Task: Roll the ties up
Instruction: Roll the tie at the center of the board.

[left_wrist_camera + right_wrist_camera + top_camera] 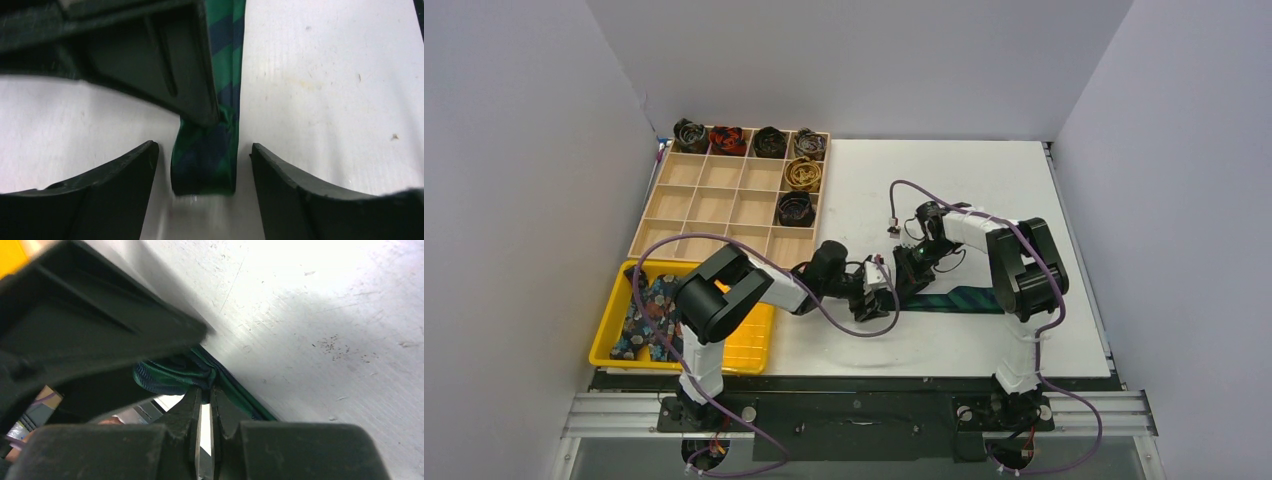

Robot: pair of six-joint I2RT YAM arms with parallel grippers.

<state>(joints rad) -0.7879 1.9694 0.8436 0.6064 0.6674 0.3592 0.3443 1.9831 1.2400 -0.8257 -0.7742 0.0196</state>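
Observation:
The dark green-navy plaid tie lies flat on the white table, running right from the grippers. My right gripper is shut on the tie's folded end, pinching it just above the table. My left gripper is open, with a finger on each side of the folded end, not touching it. The right gripper's dark finger shows just above it in the left wrist view. In the top view the two grippers meet at the table's middle, left and right.
A wooden compartment tray stands at the back left and holds several rolled ties, among them a red one, a gold one and a dark one. A yellow tray at the front left holds floral ties.

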